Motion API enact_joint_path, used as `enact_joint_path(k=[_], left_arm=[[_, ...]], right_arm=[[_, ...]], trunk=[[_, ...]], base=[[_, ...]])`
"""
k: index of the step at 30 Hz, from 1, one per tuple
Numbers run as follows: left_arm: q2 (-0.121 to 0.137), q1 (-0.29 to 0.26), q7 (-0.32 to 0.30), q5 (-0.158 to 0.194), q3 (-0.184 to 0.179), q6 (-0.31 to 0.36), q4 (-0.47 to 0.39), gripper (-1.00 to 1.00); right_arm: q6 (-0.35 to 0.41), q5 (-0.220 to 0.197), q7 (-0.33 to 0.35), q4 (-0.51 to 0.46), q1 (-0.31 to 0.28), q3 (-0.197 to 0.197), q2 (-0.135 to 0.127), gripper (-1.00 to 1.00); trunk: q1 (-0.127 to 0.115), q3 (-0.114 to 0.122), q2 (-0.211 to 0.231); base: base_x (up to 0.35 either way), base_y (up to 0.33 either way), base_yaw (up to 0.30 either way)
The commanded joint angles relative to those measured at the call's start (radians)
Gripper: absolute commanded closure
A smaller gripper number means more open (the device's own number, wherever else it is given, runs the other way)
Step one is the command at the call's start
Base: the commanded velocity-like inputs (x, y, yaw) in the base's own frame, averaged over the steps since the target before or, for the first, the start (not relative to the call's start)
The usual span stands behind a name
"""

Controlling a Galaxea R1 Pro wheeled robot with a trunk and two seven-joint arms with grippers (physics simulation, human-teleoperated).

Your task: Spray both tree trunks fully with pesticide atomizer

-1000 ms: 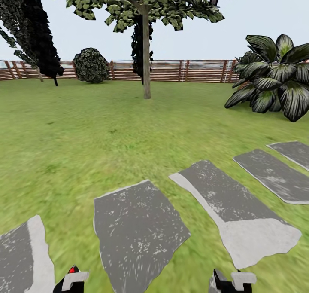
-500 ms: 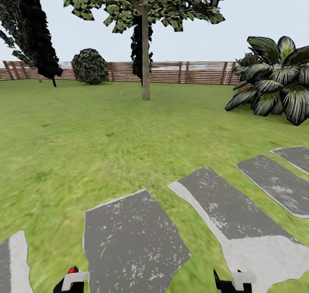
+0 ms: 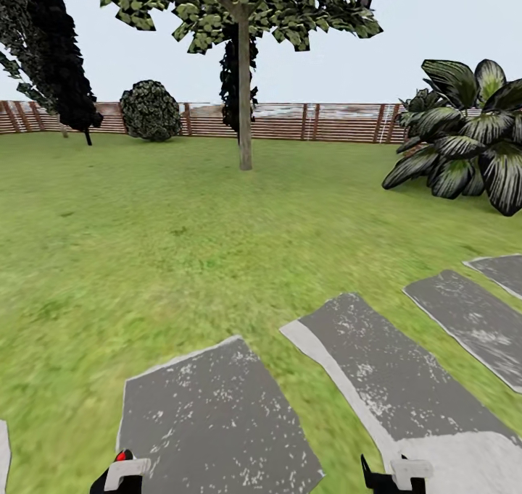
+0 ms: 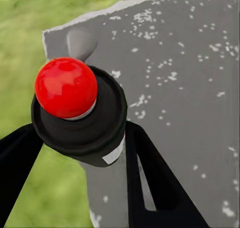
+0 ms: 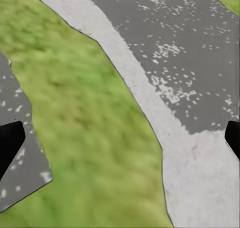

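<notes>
Left end effector (image 4: 80, 153) clamped on the spray bottle (image 4: 80, 120), red tip up, over a stepping stone (image 3: 210, 414); right end effector (image 5: 120, 138) spread wide, empty; tree (image 3: 244, 103) beyond the stone.

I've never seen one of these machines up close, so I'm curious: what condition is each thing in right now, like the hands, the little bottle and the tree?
left hand: shut on the pesticide atomizer
pesticide atomizer: gripped between the fingers, off the ground, red tip showing
right hand: open, holding nothing, over grass and stepping stones
tree: standing upright far ahead on the lawn, trunk bare low down
</notes>
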Motion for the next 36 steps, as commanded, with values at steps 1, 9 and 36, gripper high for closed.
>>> enact_joint_path(k=[1,9,36], left_arm=[[0.0,0.0,0.0,0.0,0.0,0.0,0.0,1.0],[0.0,0.0,0.0,0.0,0.0,-0.001,0.0,1.0],[0.0,0.0,0.0,0.0,0.0,-0.001,-0.001,1.0]], right_arm=[[0.0,0.0,0.0,0.0,0.0,0.0,0.0,-1.0],[0.0,0.0,0.0,0.0,0.0,0.0,0.0,-1.0],[0.0,0.0,0.001,0.0,0.0,0.0,0.0,-1.0]], trunk=[[0.0,0.0,0.0],[0.0,0.0,0.0],[0.0,0.0,0.0]], base=[[0.335,-0.075,0.0],[0.335,-0.075,0.0],[0.335,-0.075,0.0]])
